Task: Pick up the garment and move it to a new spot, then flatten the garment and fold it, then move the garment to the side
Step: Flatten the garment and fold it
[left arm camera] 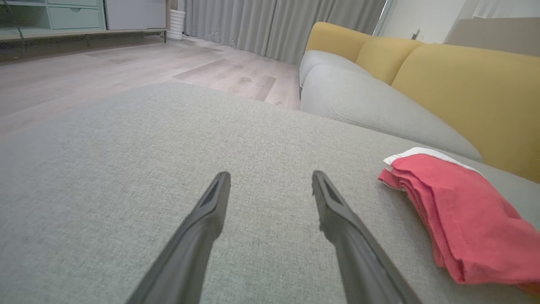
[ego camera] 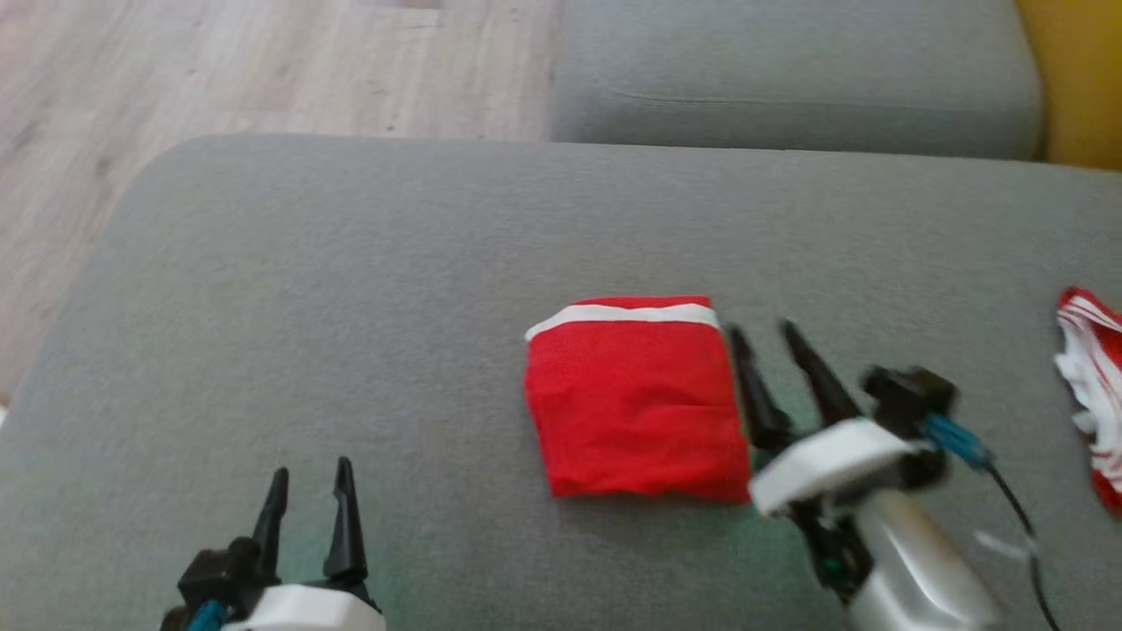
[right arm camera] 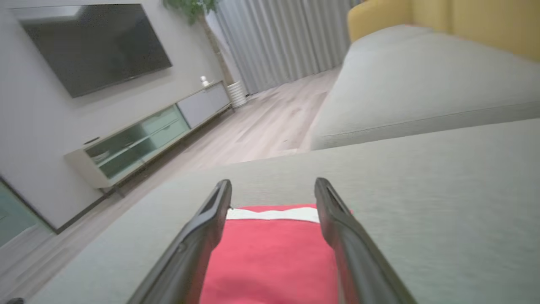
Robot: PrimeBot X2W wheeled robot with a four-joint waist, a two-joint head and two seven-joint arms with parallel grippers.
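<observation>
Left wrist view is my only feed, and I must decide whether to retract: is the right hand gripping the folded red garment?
Observer: No. The right hand is open, with its fingers at the red garment's right edge, pinching nothing.
Operator: Does the fold look neat from above?
Observer: In the head view it lies flat as a rough square.
Operator: Anything else nearby?
Observer: A red-and-white striped cloth lies further right, apart from the garment.

Pale wood floor [left arm camera: 126,71], grey curtains [left arm camera: 278,25], wall-mounted TV [right arm camera: 93,42] — yellow-backed grey sofa [left arm camera: 379,105]
</observation>
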